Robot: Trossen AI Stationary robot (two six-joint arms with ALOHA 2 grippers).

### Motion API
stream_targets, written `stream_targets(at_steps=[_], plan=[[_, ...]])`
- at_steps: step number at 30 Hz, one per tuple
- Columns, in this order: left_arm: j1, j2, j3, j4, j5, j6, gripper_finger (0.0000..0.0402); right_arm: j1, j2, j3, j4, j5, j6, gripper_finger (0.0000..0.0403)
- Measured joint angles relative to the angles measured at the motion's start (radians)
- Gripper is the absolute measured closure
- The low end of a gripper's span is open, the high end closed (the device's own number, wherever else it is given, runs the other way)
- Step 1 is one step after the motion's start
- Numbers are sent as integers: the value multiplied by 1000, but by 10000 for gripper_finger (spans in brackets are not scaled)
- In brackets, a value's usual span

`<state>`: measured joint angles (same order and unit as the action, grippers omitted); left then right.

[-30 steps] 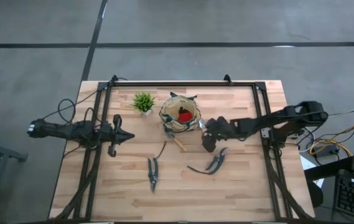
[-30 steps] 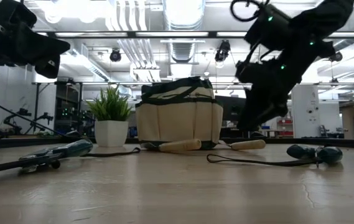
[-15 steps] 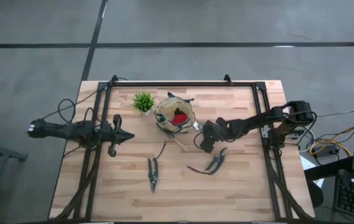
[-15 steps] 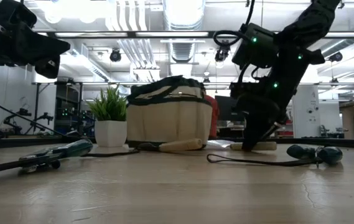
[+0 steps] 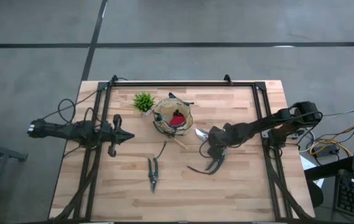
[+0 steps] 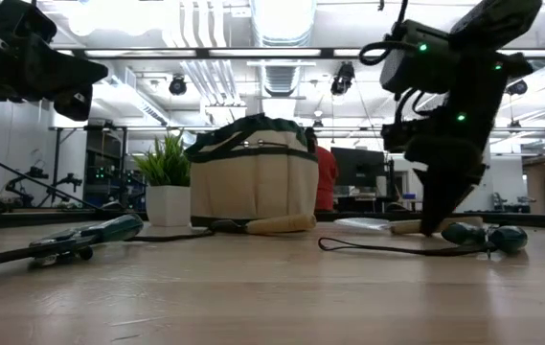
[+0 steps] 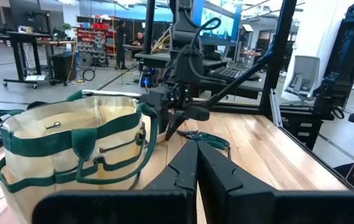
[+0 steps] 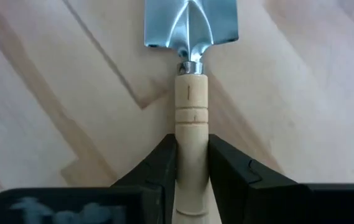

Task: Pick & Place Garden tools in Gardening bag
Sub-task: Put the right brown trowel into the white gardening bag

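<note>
A small green potted plant (image 5: 143, 102) in a white pot stands on the pale wooden plank table (image 5: 239, 186), near its far edge. A black metal frame (image 5: 183, 83) runs along that far edge.

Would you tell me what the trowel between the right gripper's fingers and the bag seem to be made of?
Trowel: pale turned-wood handle with ring grooves; shiny, mirror-like blade, likely polished steel. Round tan bag: matte woven fabric, probably canvas, with stitched green webbing trim and soft folds.
</note>
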<state>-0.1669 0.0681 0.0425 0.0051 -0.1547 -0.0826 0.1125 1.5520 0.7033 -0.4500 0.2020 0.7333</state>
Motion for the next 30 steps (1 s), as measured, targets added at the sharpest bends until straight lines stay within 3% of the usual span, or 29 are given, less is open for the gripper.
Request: stream_targets(at_steps=[13,20,23,30], plan=[[0,0,0,0,0,0,392,68,-19,33,-37,-118,8,280],[0,0,0,0,0,0,392,65,-70,63,-77,-107,-60,247],[0,0,0,0,0,0,392,57,-97,73,-69,-40,-107,238],[1,0,0,0,0,0,392,-41,-124,78,-42,-2,-152,232]])
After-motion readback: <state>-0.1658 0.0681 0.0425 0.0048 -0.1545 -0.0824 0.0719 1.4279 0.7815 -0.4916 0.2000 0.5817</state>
